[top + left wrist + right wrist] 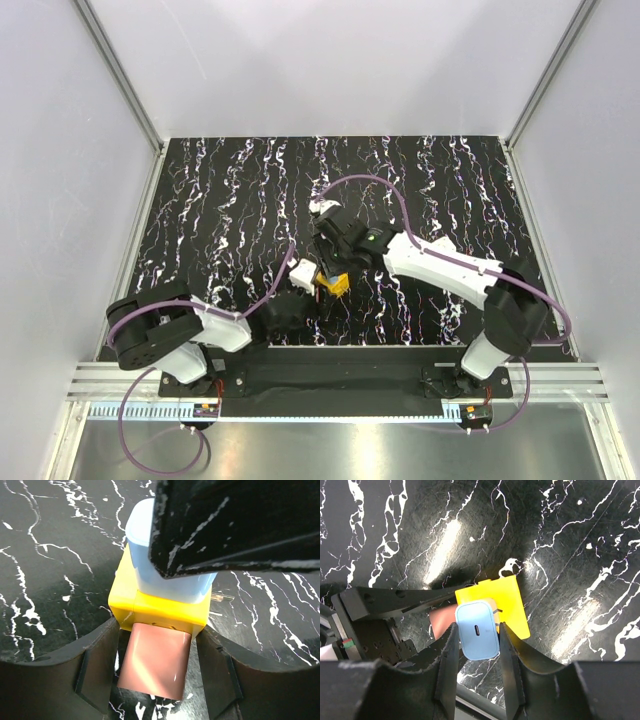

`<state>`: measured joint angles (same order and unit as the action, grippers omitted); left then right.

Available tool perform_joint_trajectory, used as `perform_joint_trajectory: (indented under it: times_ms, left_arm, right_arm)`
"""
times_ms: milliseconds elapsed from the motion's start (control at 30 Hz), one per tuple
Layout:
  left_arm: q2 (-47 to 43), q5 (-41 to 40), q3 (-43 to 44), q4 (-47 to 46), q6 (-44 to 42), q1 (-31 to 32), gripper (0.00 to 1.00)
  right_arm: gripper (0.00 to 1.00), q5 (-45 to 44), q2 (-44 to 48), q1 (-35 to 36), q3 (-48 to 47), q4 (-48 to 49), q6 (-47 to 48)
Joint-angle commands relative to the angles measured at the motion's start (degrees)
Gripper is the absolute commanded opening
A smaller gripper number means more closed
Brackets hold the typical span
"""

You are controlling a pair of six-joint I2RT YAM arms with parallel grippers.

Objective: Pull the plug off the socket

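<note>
The socket (160,611), a bright-yellow cube with one orange-pink face, is seen near the front middle of the black marbled surface (220,200), between the two arms. A pale-blue plug (477,630) is set against it. The socket is clamped at its pink end by the left jaws; the plug is gripped by the narrowly parted right jaws.

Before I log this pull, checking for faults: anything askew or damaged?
The plug sits slightly off the socket: a bare metal prong shows at its side, so it seems partly out. No damage visible.
</note>
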<state>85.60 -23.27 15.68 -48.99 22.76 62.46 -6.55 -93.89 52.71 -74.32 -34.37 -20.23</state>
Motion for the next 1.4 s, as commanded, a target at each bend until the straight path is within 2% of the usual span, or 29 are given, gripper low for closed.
perform_joint_trajectory:
  times_ms: [0, 100, 267, 367, 400, 467, 567, 767, 1100, 1267, 1300, 1367]
  left_arm:
    - [1.1, -1.9, -0.6, 8.6, -0.3, 0.6, 0.00]
    - [1.1, -1.7, -0.4, 9.2, 0.4, 0.6, 0.00]
    - [0.1, -2.8, 0.8, 10.8, 0.2, 0.7, 0.00]
    - [0.1, -3.0, 1.1, 10.9, 0.1, 0.7, 0.00]
    - [0.2, -3.0, 0.9, 10.8, 0.1, 0.7, 0.00]
    - [0.5, -3.2, 0.8, 10.3, 0.1, 0.6, 0.00]
    - [1.3, -2.7, 0.7, 10.1, -0.4, 0.9, 0.00]
    - [1.9, -3.0, -0.1, 8.7, -0.1, 1.6, 0.00]
    - [-5.7, -3.0, 2.7, 16.1, -3.0, 2.2, 0.01]
    - [-8.3, -3.0, 2.4, 17.7, -2.8, 2.1, 0.20]
    - [-8.5, -2.9, 2.3, 17.8, -2.6, 2.2, 0.28]
    - [-8.2, -2.5, 2.2, 17.4, -2.6, 2.2, 0.34]
  right_arm:
    - [0.00, -2.3, 8.6, -2.6, 1.1, 8.4, -1.9]
    - [0.00, -0.9, 10.3, -2.3, 3.4, 10.0, -3.0]
    - [0.00, -10.7, 10.7, 5.6, 8.4, 12.0, -4.5]
    - [0.00, -18.4, 15.2, 8.7, 15.8, 17.7, -6.7]
    - [0.00, -19.6, 17.2, 10.3, 17.8, 21.7, -7.4]
    - [0.00, -21.7, 18.0, 10.8, 21.1, 23.8, -7.8]
    - [0.00, -24.2, 18.0, 10.7, 19.1, 23.6, -5.3]
    - [0.00, -22.2, 12.3, 8.2, 6.7, 12.8, -5.2]
    - [0.00, -18.2, 13.2, 8.0, 10.4, 12.1, -8.0]
    - [0.00, -17.2, 12.9, 8.0, 13.3, 13.5, -9.4]
    - [0.00, -17.0, 12.8, 8.0, 13.7, 14.4, -9.5]
    - [0.00, -17.0, 12.6, 8.0, 14.6, 15.4, -9.9]
